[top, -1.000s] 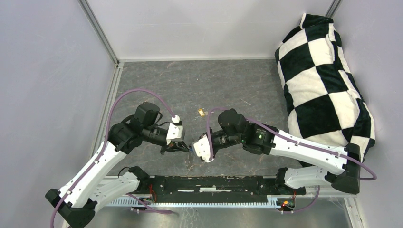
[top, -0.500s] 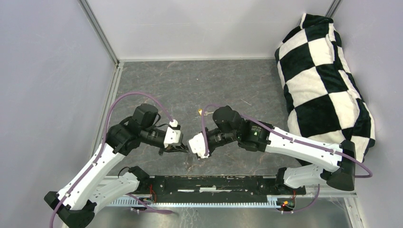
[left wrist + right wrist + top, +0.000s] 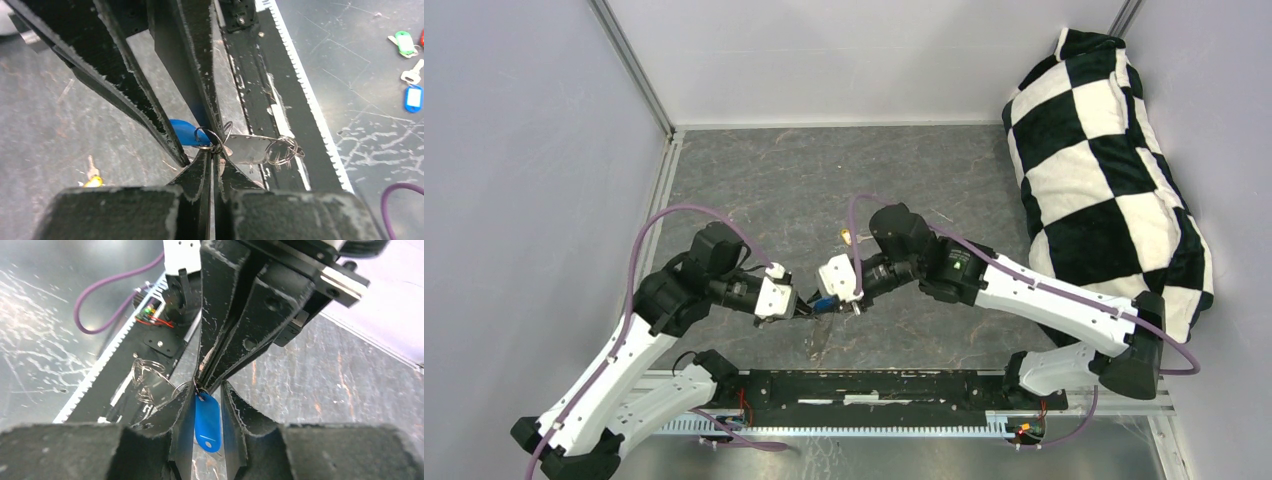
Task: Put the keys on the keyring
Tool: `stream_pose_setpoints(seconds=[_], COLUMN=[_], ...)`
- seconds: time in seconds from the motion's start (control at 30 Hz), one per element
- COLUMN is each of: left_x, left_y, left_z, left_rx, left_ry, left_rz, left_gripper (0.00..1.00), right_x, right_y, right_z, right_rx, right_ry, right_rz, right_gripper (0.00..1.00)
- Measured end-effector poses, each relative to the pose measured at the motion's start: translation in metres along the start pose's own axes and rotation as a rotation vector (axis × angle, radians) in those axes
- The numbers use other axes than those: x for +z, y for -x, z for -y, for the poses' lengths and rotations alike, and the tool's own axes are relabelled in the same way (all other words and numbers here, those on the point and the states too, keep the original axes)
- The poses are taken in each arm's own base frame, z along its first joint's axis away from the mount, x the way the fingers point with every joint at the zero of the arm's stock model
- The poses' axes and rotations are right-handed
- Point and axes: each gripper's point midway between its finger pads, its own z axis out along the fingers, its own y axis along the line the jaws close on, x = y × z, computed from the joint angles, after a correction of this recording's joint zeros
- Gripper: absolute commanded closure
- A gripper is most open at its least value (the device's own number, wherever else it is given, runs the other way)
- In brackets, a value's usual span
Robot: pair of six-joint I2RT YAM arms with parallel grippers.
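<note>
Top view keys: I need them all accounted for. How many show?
2. The gold key lies loose on the table, beyond the right arm's wrist. The blue key sits where the two arms' tips meet. Others could be hidden beneath the arms.

Checkered cushion (image 3: 1104, 170) (black, white) far right

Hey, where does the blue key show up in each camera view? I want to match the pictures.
Top external: the blue key is a small blue speck just below centre.
Left wrist: mid-picture, hanging on the keyring pinched at the left claw tips.
Right wrist: lower centre, between the open fingers of the right claw.
Shared landmark: the black rail with its white toothed strip shows in all three.
</note>
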Motion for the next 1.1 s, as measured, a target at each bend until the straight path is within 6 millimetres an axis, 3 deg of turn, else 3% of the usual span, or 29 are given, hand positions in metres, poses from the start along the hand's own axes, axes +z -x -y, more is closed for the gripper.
stream_pose_setpoints(seconds=[0.27, 0.5, 1.1], left_x=[-0.006, -0.005, -0.01], left_y=[0.032, 0.054, 0.081], left_z=[-0.014, -0.021, -0.019], left_rx=[0.102, 0.052, 0.01], left_ry=[0.101, 0.122, 0.145], left_rz=[0.116, 0.211, 0.369], left_gripper=[0.98, 0.98, 0.98], right_x=[-0.015, -0.024, -0.035], right_y=[0.024, 0.038, 0.056], right_z=[0.013, 0.023, 0.032], right_rx=[0.14, 0.281, 0.483], right_ry=[0.064, 0.122, 0.15], right_rz=[0.132, 0.193, 0.24], right_gripper=[0.64, 0.62, 0.56])
